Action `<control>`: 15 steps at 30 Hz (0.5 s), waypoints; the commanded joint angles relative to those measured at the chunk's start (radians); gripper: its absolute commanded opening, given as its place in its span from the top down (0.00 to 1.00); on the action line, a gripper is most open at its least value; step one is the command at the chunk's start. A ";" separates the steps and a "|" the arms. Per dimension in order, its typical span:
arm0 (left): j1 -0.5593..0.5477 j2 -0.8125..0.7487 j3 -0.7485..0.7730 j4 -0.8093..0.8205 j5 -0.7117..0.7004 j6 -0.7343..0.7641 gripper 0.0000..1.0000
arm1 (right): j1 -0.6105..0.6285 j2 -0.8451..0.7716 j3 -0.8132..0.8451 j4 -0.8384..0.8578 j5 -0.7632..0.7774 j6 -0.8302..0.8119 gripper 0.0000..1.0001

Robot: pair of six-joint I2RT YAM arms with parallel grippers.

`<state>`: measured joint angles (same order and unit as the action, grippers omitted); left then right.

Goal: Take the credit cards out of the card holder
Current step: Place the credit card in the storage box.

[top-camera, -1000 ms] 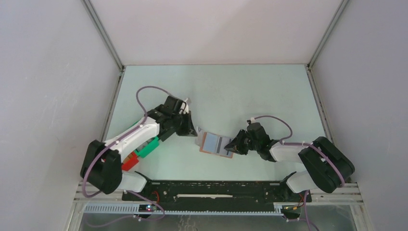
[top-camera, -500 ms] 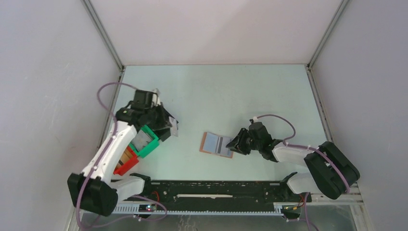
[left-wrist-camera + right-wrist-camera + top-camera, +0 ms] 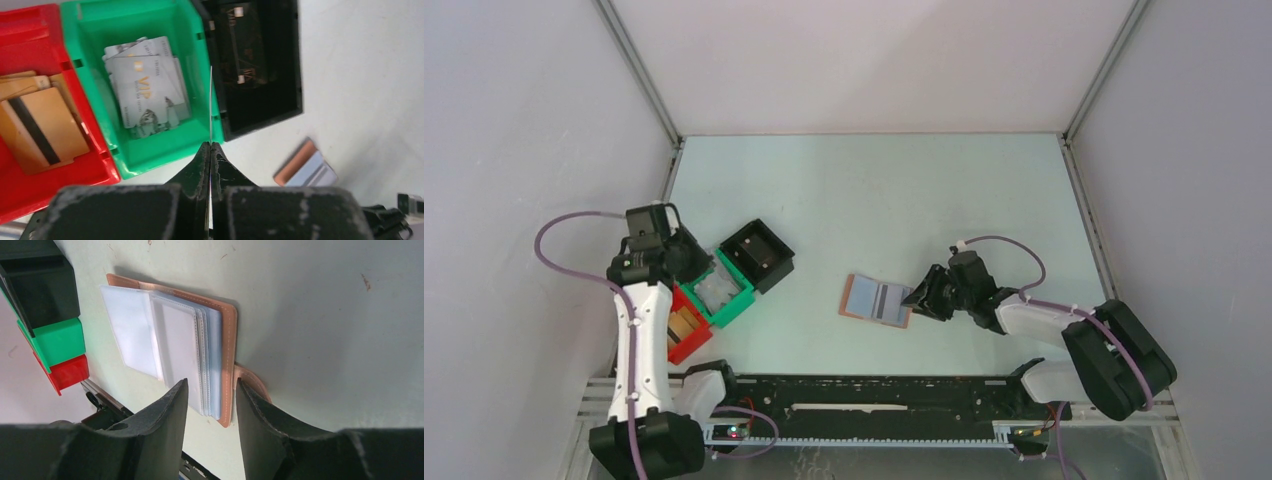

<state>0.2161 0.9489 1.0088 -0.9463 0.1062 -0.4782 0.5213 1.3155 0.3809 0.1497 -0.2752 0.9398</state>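
The tan card holder [image 3: 876, 301] lies open on the table, its clear sleeves showing in the right wrist view [image 3: 227, 325]. My right gripper [image 3: 923, 296] is open at its right edge, the fingers [image 3: 210, 390] standing either side of that edge by the closing tab [image 3: 252, 382]. My left gripper [image 3: 686, 264] is over the bins. It is shut [image 3: 210, 146] on a thin pale credit card [image 3: 211, 105] seen edge-on above the green bin's wall. The holder also shows at the lower right of the left wrist view [image 3: 306, 167].
Three square bins stand at the left. The black bin [image 3: 757, 255] holds dark cards [image 3: 245, 45]. The green bin [image 3: 721, 290] holds several pale cards [image 3: 145, 95]. The red bin [image 3: 682, 330] holds gold cards [image 3: 37, 125]. The left wall is close.
My left arm has swung left from the card holder to above the bins, carrying the card. My right gripper has stayed at the holder's right edge, shifting slightly right.
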 commanded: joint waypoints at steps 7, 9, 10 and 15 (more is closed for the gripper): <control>0.057 0.088 -0.147 0.135 -0.024 0.015 1.00 | -0.034 -0.024 0.026 -0.022 -0.013 -0.059 0.50; 0.060 0.095 -0.159 0.150 -0.045 0.018 1.00 | -0.036 -0.025 0.022 -0.024 -0.012 -0.059 0.50; 0.061 0.101 -0.165 0.155 -0.060 0.021 1.00 | -0.037 -0.028 0.019 -0.021 -0.011 -0.056 0.50; 0.067 0.151 -0.171 0.160 -0.103 0.047 1.00 | -0.038 -0.028 0.015 -0.024 -0.004 -0.060 0.49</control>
<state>0.2729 1.0714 0.8505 -0.8310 0.0490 -0.4652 0.4904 1.3014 0.3809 0.1318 -0.2897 0.9035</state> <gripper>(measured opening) 0.005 0.504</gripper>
